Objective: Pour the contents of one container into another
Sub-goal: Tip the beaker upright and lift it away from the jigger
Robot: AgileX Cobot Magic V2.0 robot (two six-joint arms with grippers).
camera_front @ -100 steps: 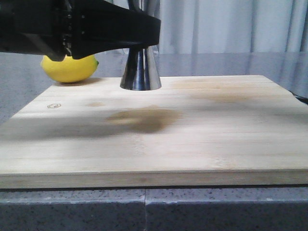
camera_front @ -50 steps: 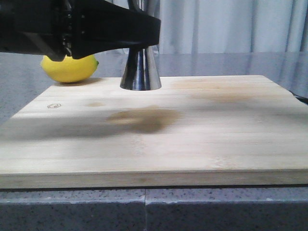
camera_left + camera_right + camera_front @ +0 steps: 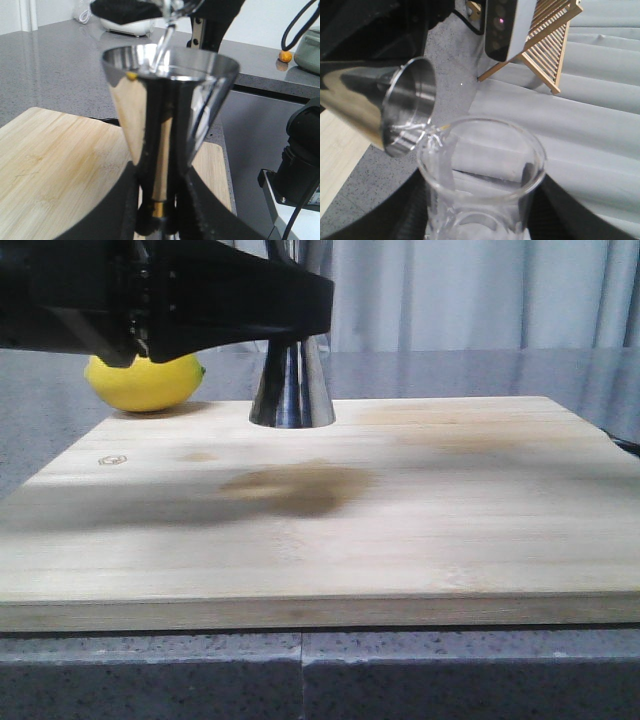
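We note the steel jigger [image 3: 292,390] held upright above the wooden board (brass band at its waist). The clear glass beaker [image 3: 480,185] is tipped over its rim, clear liquid running into its cup.

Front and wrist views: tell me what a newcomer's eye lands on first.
The shiny steel jigger is held upright above the wooden board, gripped at its waist by the left gripper. The right gripper tips a clear glass beaker over its mouth, a thin stream of liquid running in. A yellow lemon sits behind the board's left corner.
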